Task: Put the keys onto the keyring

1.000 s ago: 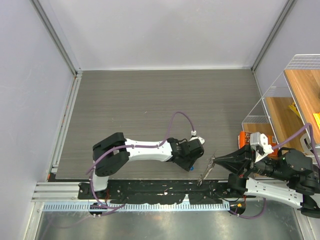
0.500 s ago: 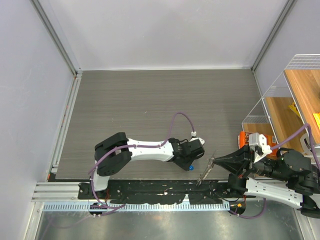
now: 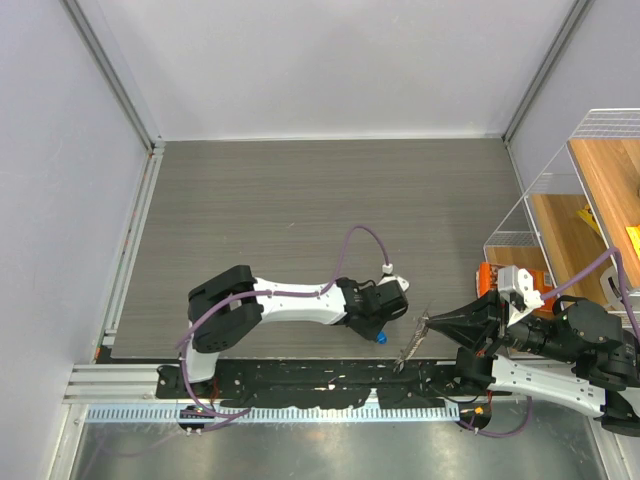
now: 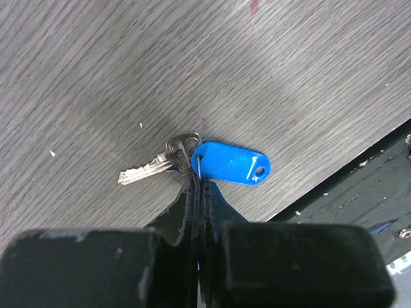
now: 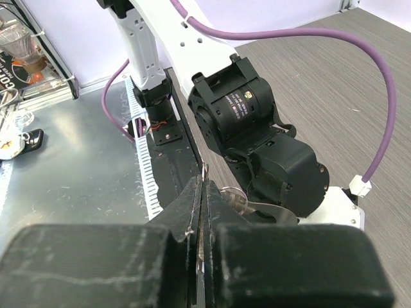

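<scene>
My left gripper [image 4: 198,185] is shut on the thin wire link of a key with a blue plastic tag [image 4: 232,165] and a silver key [image 4: 160,165], both resting on the grey wood tabletop. In the top view the blue key [image 3: 381,337] sits under the left gripper [image 3: 386,322], near the table's front edge. My right gripper [image 5: 204,181] is shut on the thin metal keyring [image 5: 205,169]. A small ring and a silver key [image 5: 239,200] hang beside its jaws. In the top view the keyring [image 3: 409,346] dangles below the right gripper [image 3: 428,322], just right of the left gripper.
The black mounting rail [image 3: 320,380] and a toothed white strip [image 5: 146,173] run along the near edge. A wire rack with wooden shelves [image 3: 580,200] stands at the right, with an orange object [image 3: 486,275] at its foot. The left arm's wrist [image 5: 257,138] fills the right wrist view.
The left arm has lowered slightly, with the blue key staying under its fingertips. The right gripper and keyring have hardly moved.
</scene>
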Available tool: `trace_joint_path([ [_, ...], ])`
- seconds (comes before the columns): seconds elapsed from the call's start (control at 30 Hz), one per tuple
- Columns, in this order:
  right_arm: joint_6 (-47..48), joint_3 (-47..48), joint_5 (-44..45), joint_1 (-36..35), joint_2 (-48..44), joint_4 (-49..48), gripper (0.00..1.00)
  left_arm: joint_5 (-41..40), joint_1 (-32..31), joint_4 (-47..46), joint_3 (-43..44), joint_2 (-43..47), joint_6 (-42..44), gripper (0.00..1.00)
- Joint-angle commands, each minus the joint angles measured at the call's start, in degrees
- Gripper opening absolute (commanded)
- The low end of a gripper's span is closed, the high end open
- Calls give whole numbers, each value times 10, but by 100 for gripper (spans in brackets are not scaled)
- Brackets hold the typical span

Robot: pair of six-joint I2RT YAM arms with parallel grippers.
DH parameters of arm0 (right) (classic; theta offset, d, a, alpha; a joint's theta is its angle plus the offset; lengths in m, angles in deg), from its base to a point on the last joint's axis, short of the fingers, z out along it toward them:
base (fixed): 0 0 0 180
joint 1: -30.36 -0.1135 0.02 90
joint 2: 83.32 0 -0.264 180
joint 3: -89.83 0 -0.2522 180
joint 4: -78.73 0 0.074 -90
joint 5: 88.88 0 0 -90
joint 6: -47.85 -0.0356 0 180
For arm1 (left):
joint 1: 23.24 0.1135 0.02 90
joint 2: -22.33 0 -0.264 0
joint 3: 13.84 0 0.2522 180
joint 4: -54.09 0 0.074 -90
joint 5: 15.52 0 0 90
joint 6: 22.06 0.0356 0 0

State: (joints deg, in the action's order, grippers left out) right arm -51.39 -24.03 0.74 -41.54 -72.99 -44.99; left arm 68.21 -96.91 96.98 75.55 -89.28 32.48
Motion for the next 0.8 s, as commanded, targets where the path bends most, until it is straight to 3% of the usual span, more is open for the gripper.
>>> trace_joint_path([
  [0.0, -5, 4, -6, -1, -4, -34, 5, -33, -3, -29, -29, 46, 32, 0],
  [0.77, 17, 0, -59, -2, 40, -36, 6, -58, -64, -141, -172, 358, 231, 0],
])
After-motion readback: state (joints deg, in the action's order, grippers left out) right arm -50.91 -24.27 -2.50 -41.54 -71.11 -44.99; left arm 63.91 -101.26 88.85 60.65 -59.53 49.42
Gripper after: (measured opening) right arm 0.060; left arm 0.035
